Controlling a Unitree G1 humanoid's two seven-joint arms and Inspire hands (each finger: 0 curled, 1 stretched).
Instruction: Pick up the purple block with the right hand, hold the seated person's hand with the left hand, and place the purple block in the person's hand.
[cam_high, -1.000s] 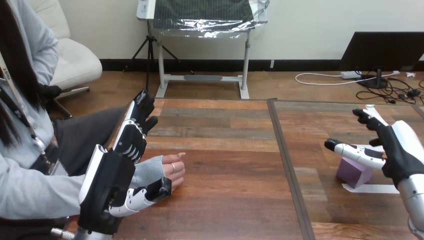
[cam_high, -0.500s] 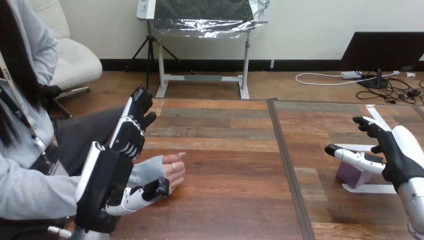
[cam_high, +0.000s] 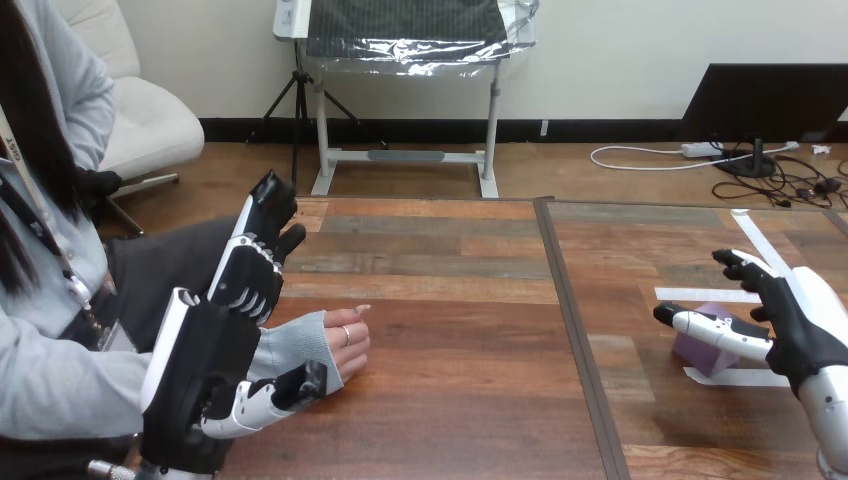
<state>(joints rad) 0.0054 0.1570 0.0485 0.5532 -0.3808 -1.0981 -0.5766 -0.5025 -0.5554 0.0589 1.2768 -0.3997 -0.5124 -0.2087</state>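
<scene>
The purple block (cam_high: 706, 352) rests on the table at the right, inside a square of white tape (cam_high: 742, 376). My right hand (cam_high: 795, 325) hovers open just over and to the right of it, thumb stretched across its top edge, fingers straight. The person's hand (cam_high: 341, 346) lies on the table at the left, loosely closed, its wrist in a grey sleeve. My left hand (cam_high: 215, 360) is open over that wrist, straight fingers pointing away along the table's left edge and thumb reaching over the sleeve, not closed round it.
A dark seam (cam_high: 575, 330) runs front to back between two wooden tabletops. More white tape strips (cam_high: 752, 231) lie at the far right. The wood between the person's hand and the block is bare.
My right hand has sunk and drawn back toward the lower right, closer to the block. My left hand has barely moved beside the person's wrist. The person's hand stays still.
</scene>
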